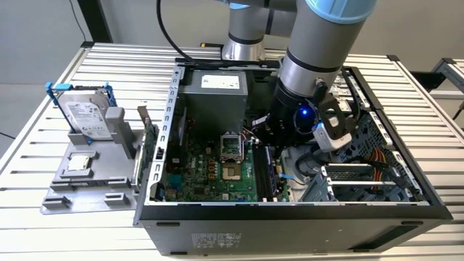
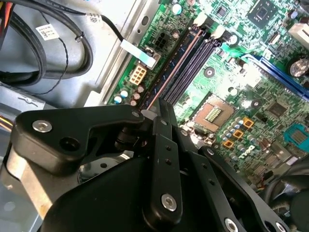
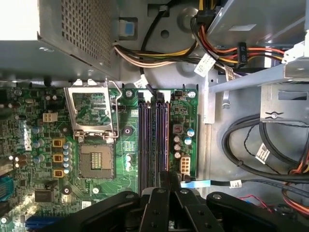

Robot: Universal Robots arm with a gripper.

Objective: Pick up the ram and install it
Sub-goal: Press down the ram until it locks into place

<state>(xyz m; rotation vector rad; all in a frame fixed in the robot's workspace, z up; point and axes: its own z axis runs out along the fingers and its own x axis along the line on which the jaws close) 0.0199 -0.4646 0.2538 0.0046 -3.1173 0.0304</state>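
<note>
The open computer case (image 1: 305,209) held a green motherboard (image 1: 210,168) with an empty processor socket (image 3: 94,159), and the gripper (image 3: 166,181), fingers drawn together over the memory slots (image 3: 154,140), pinched the ram (image 3: 166,175), seen edge-on as a thin dark strip.

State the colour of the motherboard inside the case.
Green: the motherboard shows best in the first wrist view, around the open processor socket.
</note>
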